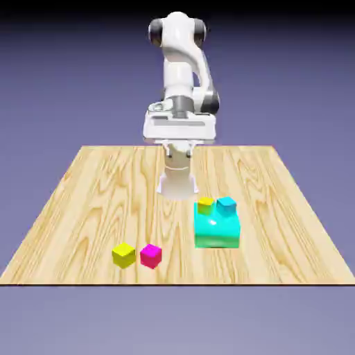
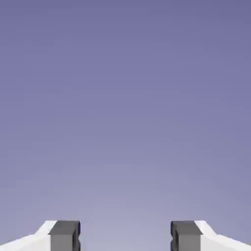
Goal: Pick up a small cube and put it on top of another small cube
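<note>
The gripper [image 2: 125,238] stands open with nothing between its fingertips [image 2: 64,235], only blue-violet backdrop ahead. The small lemon-yellow cube [image 1: 123,254] sits on the table [image 1: 83,201], well apart from the raised hand, just beside the magenta cube [image 1: 150,255], perhaps touching it.
</note>
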Tool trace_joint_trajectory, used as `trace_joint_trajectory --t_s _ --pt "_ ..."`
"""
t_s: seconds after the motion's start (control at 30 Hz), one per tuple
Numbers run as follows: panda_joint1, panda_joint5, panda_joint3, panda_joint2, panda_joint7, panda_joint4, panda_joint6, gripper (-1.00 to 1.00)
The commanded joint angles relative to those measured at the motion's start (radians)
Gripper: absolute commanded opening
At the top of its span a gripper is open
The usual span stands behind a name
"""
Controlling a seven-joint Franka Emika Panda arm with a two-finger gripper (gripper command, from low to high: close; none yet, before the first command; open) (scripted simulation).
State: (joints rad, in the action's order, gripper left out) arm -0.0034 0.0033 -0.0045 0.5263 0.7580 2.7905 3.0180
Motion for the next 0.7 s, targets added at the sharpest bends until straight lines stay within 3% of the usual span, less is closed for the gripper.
trace_joint_trajectory --t_s 0.0,0.67 --pt "-0.013 0.003 -0.004 -0.036 0.014 -0.016 -0.016 0.00" --pt "-0.268 0.057 -0.078 -0.761 0.295 -0.340 -0.331 0.00"
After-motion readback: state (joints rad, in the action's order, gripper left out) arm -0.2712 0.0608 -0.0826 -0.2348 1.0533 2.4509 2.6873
